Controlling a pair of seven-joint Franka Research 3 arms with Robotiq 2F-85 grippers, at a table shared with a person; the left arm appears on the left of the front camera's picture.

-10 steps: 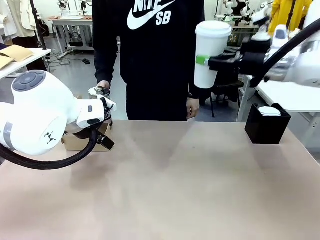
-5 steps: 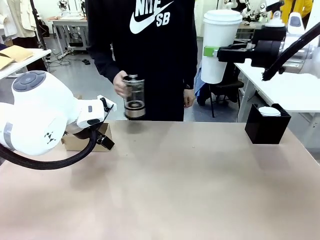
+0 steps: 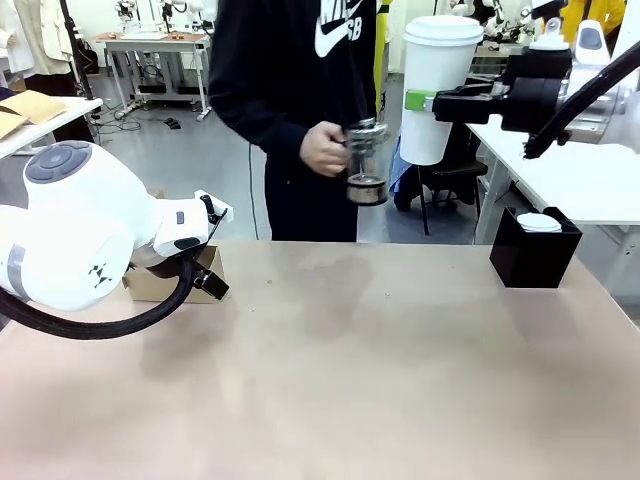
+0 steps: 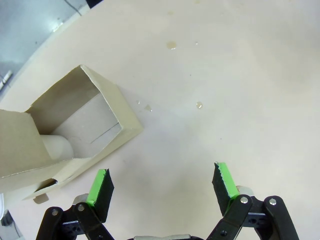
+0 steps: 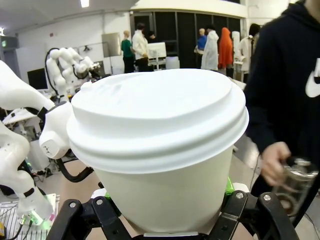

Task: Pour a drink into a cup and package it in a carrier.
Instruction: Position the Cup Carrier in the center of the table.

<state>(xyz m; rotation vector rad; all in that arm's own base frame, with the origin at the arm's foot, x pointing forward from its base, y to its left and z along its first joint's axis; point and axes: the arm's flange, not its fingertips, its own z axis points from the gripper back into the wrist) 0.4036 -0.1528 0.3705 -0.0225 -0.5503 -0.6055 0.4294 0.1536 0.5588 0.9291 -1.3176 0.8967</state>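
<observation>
My right gripper [image 3: 418, 101] is shut on the white cup [image 3: 437, 88], which has a white lid and is held high at the right. In the right wrist view the cup [image 5: 165, 150] stands upright in my gripper [image 5: 165, 212]. A person's hand [image 3: 322, 150] holds a clear glass pitcher [image 3: 366, 163] in the air just left of the cup. The pitcher [image 5: 295, 184] looks clear apart from a dark base, and the drink itself is hidden. The brown carrier [image 3: 160, 286] sits at the table's left, behind my left arm. My left gripper [image 4: 162, 181] hangs open just above the table beside the carrier [image 4: 75, 130].
A black square box [image 3: 532, 255] with a white lid [image 3: 539, 222] on top stands at the table's right edge. Small droplets [image 4: 199, 104] dot the table [image 3: 350, 380] near the carrier. The person stands at the far side.
The person brought the pitcher from the table's left, lifting it rightwards towards the cup. My right gripper raised the cup slightly, then held still. The left arm has not moved.
</observation>
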